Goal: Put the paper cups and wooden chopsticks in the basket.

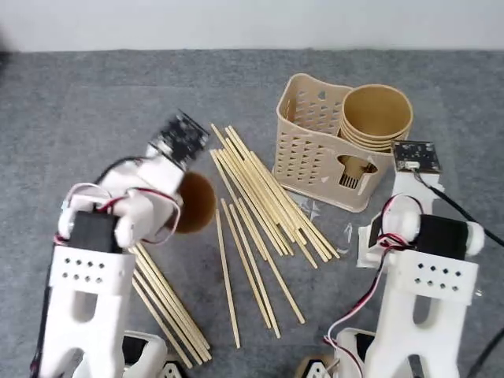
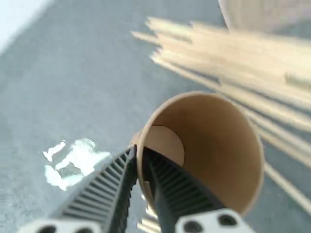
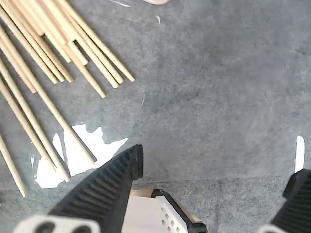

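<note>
Held cup: we see a plain brown paper cup (image 2: 214, 145), tilted, its open mouth turned to the left wrist camera and its pale round bottom showing inside.
Left tool: the left tool (image 2: 138, 155) is clamped on the cup's rim, one finger inside the wall and one outside.
Cup's place: left of the desk's middle, just beside the spread sticks; we cannot tell whether it touches the desk (image 3: 218, 97).
Chopsticks: pale wooden chopsticks (image 1: 260, 197) fan across the desk's middle; a second bundle (image 1: 169, 303) lies by the near edge.
Basket: a beige perforated basket (image 1: 311, 146) stands toward the far edge, with a stack of cups (image 1: 376, 118) in its right compartment.
Right tool: the right tool (image 3: 214, 170) hangs over grey desk near the stick ends, jaws wide apart.
</note>
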Robot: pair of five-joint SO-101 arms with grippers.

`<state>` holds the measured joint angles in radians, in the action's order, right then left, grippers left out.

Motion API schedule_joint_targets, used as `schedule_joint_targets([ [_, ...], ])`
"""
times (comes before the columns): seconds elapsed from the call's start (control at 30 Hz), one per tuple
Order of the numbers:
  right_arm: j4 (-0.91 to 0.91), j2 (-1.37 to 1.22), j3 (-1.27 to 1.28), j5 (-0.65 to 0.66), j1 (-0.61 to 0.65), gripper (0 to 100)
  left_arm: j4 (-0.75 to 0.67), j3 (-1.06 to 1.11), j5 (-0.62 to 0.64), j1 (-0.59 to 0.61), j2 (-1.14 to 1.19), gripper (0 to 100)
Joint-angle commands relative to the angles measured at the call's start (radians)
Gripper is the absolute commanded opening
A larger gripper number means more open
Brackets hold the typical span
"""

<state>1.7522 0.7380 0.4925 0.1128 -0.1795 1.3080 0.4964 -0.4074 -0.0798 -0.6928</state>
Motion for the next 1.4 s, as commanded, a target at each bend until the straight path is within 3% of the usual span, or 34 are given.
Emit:
schedule_joint_targets([
  [0.0,0.035,0.028,-0.055,0.008,-0.047,44.5,-0.018,-0.154,0.107,-0.006,-0.018,1],
  [0.17,0.035,0.028,-0.086,0.008,-0.087,44.5,-0.071,-0.298,0.262,-0.063,-0.017,1],
  [0.4,0.035,0.028,-0.087,0.008,-0.148,42.9,-0.347,-0.338,0.474,-0.187,-0.009,1],
  [0.73,-0.079,0.028,-0.081,0.008,-0.213,4.2,-0.683,-0.292,0.623,-0.394,-0.008,1],
  [0.9,-0.088,0.028,-0.034,0.003,-0.206,1.6,-0.922,-0.183,0.661,-0.485,0.015,1],
  [1.37,-0.13,0.028,0.072,0.006,-0.208,1.5,-0.944,-0.38,0.667,-0.529,0.457,1],
])
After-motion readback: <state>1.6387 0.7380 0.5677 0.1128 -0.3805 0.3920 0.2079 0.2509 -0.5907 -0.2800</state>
